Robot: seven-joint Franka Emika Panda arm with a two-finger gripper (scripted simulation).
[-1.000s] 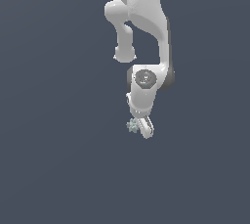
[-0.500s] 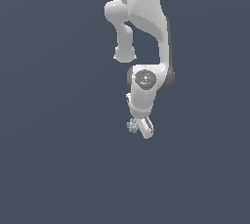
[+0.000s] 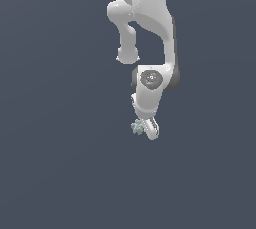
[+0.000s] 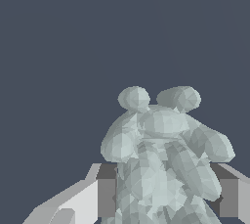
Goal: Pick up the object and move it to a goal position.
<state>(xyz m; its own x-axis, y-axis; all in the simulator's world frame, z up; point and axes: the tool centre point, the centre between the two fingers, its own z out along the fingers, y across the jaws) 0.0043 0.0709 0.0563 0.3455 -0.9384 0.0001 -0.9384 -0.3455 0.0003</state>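
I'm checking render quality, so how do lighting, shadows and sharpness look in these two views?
Exterior view: flat, even light on a plain dark slate backdrop, no cast shadows or glare; the knobbly cluster is tiny beside the gripper. Wrist view: cluster fills the lower middle of the frame, faceted shading, cropped by the frame edge, no blur.

Background (image 3: 55, 163): one uniform dark slate blue-grey field fills the exterior view edge to edge. No seam, horizon or corner visible; cannot tell floor from wall. Lighting even and diffuse, with no cast shadows on the surface. The wrist view shows the same flat blue-grey backdrop (image 4: 58, 47), untextured throughout.
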